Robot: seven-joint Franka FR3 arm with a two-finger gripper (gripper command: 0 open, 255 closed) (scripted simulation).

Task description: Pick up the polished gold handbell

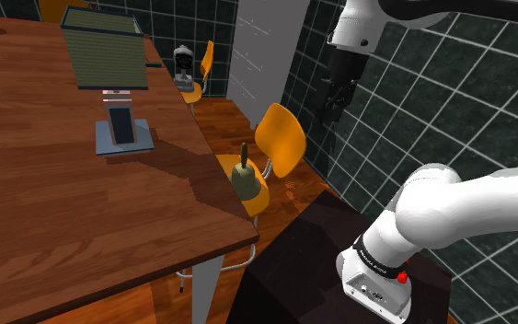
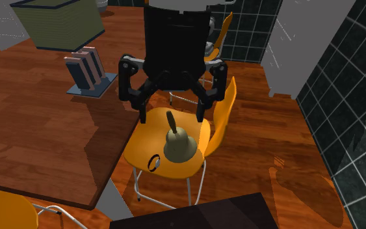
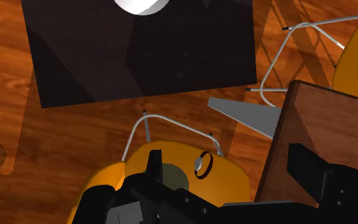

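Observation:
The handbell (image 2: 179,144) is a dull gold bell with a dark upright handle. It stands on the seat of an orange chair (image 2: 150,140) beside the wooden table. In the shoulder view the bell (image 1: 244,177) is at the table's corner, and my gripper (image 1: 338,109) hangs well above and to the right of it, near the tiled wall. In the second exterior view the gripper (image 2: 171,107) is open, its fingers spread wide with nothing between them. In the wrist view the gripper (image 3: 226,158) looks down on the chair seat, and part of the bell (image 3: 171,177) peeks out by one finger.
A small dark ring (image 2: 154,162) lies on the seat next to the bell. The wooden table (image 1: 63,202) carries a shaded lamp (image 1: 108,64). A second orange chair (image 1: 205,66) stands farther back. The dark stand (image 1: 293,267) and a tiled wall (image 1: 413,110) close in on the right.

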